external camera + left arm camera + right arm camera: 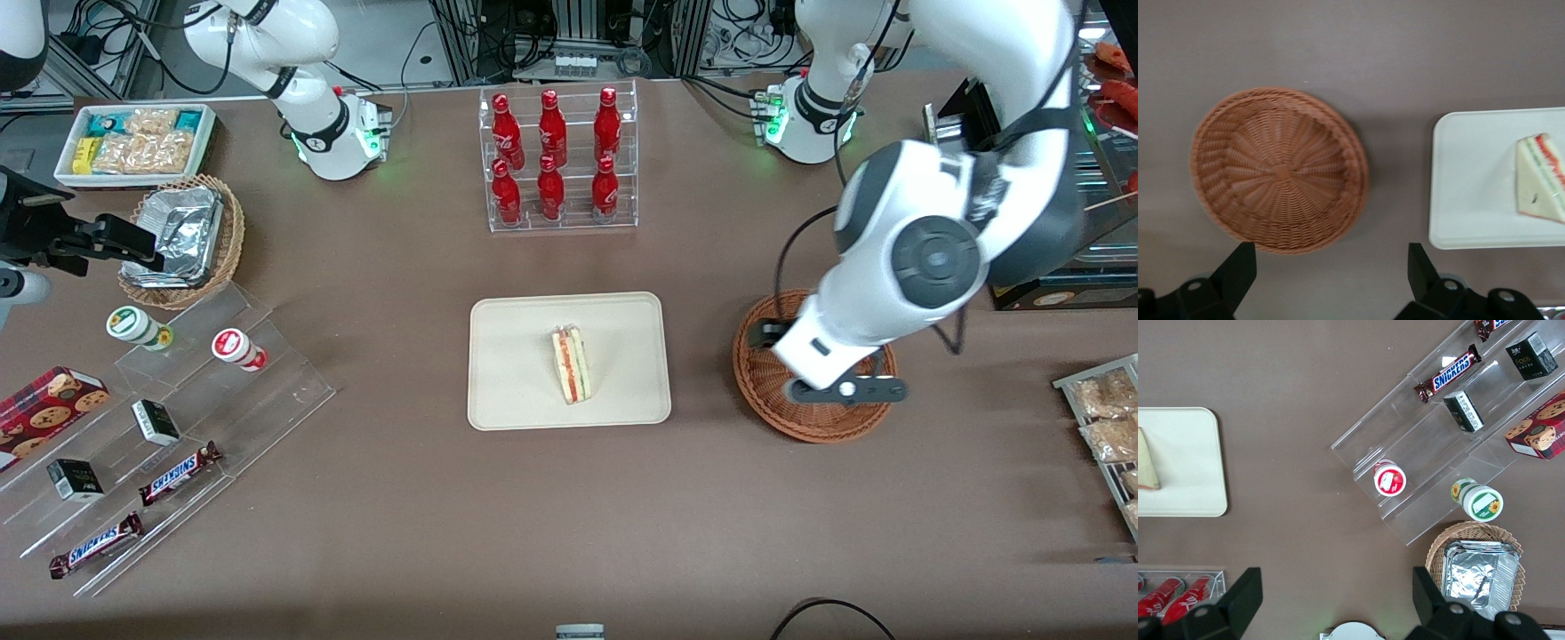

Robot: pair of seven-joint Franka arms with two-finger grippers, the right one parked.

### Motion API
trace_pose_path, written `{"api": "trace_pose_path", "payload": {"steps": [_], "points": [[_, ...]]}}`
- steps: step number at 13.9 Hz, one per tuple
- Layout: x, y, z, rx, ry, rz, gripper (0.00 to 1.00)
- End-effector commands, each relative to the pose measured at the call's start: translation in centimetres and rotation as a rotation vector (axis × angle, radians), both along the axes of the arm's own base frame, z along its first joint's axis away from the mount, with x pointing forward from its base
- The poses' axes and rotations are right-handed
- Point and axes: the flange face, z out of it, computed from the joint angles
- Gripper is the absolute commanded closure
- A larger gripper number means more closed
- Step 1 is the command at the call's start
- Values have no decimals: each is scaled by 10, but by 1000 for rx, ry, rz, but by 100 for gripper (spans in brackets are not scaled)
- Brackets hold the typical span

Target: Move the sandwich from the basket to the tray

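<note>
Since the sandwich (572, 364) is already lying on the tray (507, 391), placement is judged done. The pincer (1331, 267) is held wide and unloaded above the vacant basket (1279, 171); only retreat seems needed.

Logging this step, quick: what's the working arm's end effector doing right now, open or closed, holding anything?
End effector: open and empty, above the empty basket; the sandwich already lies on the tray.

Front view: high, downward; wrist views: closer, straight down; all share tray (511, 391).
</note>
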Motion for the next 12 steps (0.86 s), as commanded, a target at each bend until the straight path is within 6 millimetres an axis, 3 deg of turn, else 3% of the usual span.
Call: {"api": "trace_pose_path", "payload": {"steps": [1,4,8,9,12], "points": [[-22,29,15,39,-13,-22,0],[-28,56,31,48,-13,-61,0],[-73,101,63,33,-19,-150,0],[-79,119,72,27,-23,-163,0],[-102,145,99,13,9,-119,0]]}}
